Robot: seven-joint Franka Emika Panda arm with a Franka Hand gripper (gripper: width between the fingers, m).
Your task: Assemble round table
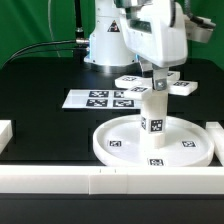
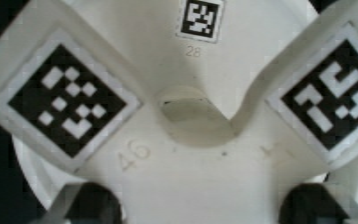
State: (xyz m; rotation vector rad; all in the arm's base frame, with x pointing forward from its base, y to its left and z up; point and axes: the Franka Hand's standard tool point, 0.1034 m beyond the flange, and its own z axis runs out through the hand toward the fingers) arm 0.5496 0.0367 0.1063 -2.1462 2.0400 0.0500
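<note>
The large round rimmed disc lies flat on the table. The short thick cylinder post stands upright on its middle. The four-armed cross piece sits level at the top of the post; I cannot tell whether they touch. My gripper comes straight down and is shut on the cross piece. In the wrist view the cross piece fills the frame, with two tagged arms and an open notch between them. The cross piece's middle sits between my dark fingertips, and my gripper holds it.
The marker board lies behind the disc toward the exterior view's left. Long white border blocks run along the front, with ends at the left and right. The robot base stands at the back.
</note>
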